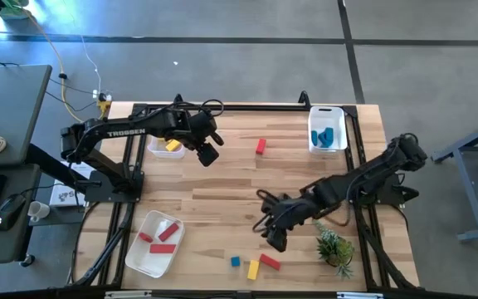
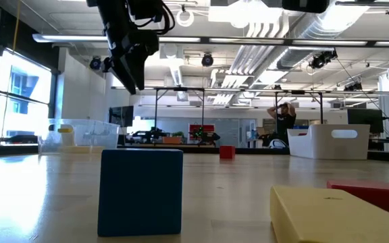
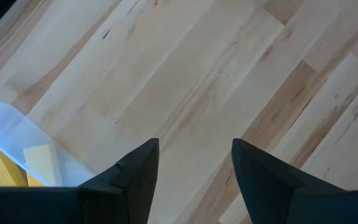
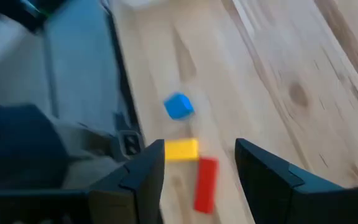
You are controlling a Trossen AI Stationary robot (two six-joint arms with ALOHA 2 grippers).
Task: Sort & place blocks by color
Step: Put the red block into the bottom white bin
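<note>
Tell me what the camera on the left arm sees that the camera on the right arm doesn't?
Only the left wrist view shows yellow blocks lying in a white bin, beside the empty, open left gripper. Only the right wrist view shows three loose blocks ahead of the open, empty right gripper: a blue cube, a yellow block and a red bar. Both show the wooden table.
</note>
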